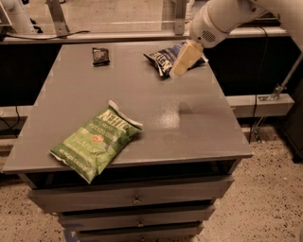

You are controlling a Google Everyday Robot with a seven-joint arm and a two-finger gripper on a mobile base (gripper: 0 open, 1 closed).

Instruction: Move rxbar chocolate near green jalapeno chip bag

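Observation:
The rxbar chocolate (pixel 100 56) is a small black wrapper lying flat at the far left of the grey table top (pixel 142 90). The green jalapeno chip bag (pixel 97 139) lies at the near left, its white top edge pointing toward the middle. My gripper (pixel 183 60) hangs from the white arm over the far right of the table, in front of the dark blue chip bag (pixel 163 56). It is well to the right of the rxbar and holds nothing that I can see.
The table is a grey drawer cabinet (pixel 137 198) with edges close on all sides. A dark counter and metal frame (pixel 57 14) stand behind it. A white ledge (pixel 260 101) runs at the right.

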